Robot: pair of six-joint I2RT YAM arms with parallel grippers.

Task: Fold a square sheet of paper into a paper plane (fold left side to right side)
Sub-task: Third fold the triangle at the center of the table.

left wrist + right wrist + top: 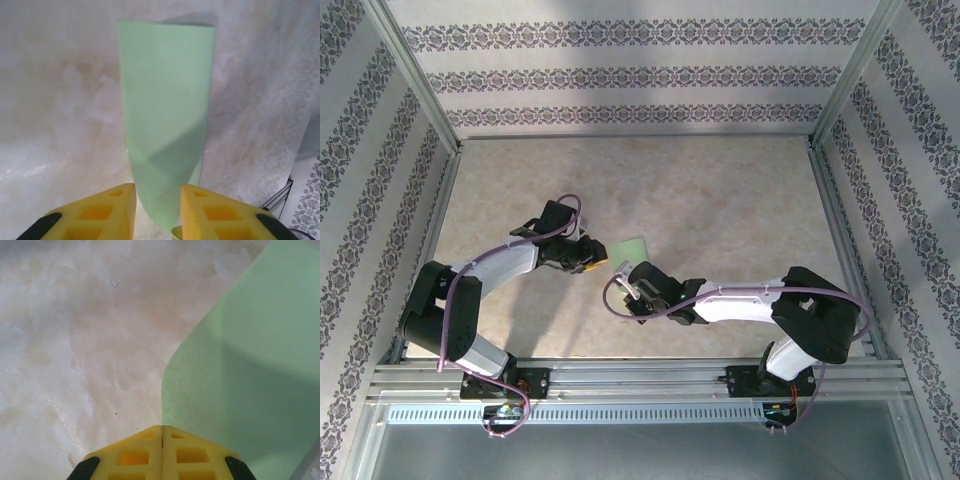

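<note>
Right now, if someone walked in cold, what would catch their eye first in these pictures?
The pale green sheet of paper, mid-table where both arms meet, stands out against the beige table. In the left wrist view it shows as a tall narrow strip between the parted yellow fingers of the left pincer. The right pincer is shut, the sheet's curling edge running straight into its seam.
</note>
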